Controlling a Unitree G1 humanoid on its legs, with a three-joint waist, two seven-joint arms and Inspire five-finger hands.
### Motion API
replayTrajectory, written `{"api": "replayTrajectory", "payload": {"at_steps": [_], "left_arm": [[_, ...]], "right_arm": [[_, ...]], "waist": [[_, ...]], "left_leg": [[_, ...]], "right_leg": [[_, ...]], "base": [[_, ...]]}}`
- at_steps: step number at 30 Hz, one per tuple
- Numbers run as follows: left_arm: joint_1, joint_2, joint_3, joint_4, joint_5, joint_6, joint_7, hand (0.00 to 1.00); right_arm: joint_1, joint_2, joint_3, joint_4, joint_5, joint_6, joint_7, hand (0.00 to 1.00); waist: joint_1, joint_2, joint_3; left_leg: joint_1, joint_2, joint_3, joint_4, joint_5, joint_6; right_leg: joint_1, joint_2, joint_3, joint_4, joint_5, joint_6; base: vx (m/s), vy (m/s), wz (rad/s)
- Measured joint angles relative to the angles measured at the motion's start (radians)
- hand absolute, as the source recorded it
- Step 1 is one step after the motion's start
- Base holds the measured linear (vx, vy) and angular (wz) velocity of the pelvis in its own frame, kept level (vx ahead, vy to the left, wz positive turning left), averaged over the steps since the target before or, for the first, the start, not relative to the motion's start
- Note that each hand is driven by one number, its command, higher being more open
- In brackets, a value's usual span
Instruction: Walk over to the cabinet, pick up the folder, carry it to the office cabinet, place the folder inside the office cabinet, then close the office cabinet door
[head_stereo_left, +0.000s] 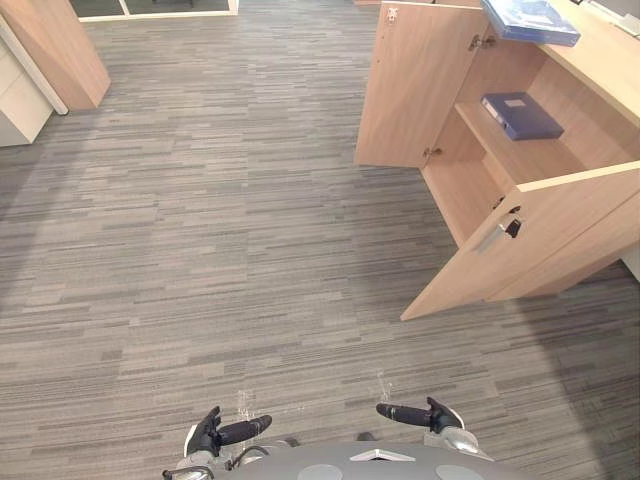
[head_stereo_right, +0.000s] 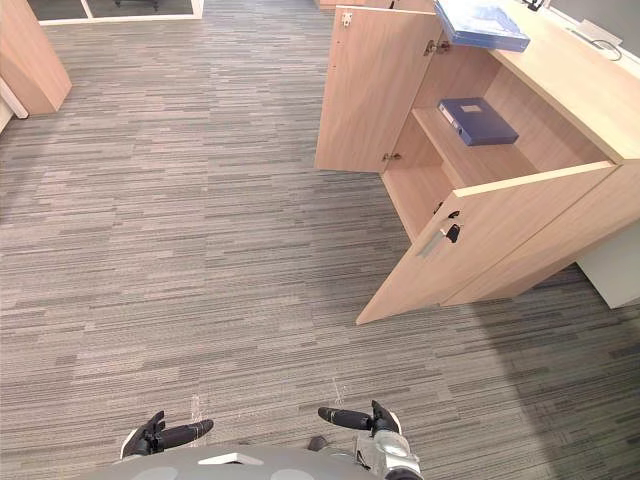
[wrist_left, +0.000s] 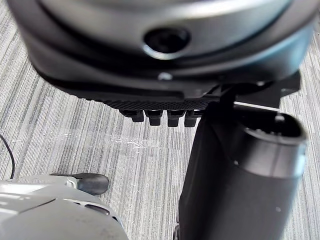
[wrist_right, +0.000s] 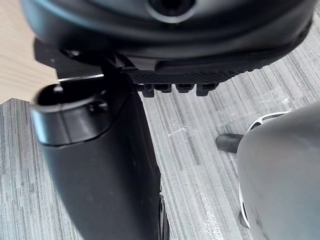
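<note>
Two blue folders here, and neither is in a hand. One folder (head_stereo_left: 521, 115) lies flat on the shelf (head_stereo_left: 520, 160) inside the office cabinet (head_stereo_left: 470, 200). The other folder (head_stereo_left: 530, 20) sits on the cabinet top above it, hanging a bit over the edge.

Both hands are down low and well away from all that. The left hand (head_stereo_left: 225, 432) and right hand (head_stereo_left: 415, 413) have their fingers straight and relaxed, pointing down, with the thumbs in toward each other, and holding nothing.

The bit that matters: the cabinet is ahead and off to the robot's right, so the right hand is the nearer one. The near door (head_stereo_left: 540, 240) swings out wide and stands between that hand and the shelf. The far door (head_stereo_left: 410, 85) is open too.

My guess is any reach goes through the gap between the doors, or to the near door's handle (head_stereo_left: 495, 236) if closing is what's left. I can't tell the shelf folder's long axis for sure from here.
</note>
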Motion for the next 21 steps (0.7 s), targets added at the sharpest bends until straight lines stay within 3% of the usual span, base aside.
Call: {"api": "replayTrajectory", "payload": {"at_steps": [21], "left_arm": [[-0.007,0.006,0.009,0.019,0.042,0.015,-0.003,1.00]], "right_arm": [[-0.003,-0.004,0.042,0.000,-0.001,0.000,0.006,1.00]], "waist": [[-0.003,-0.006,0.000]], "left_leg": [[0.001,-0.004,-0.003,0.000,0.000,0.001]], "right_leg": [[0.001,-0.004,-0.002,-0.001,0.010,0.000]], "base": [[-0.02,-0.006,0.00]]}}
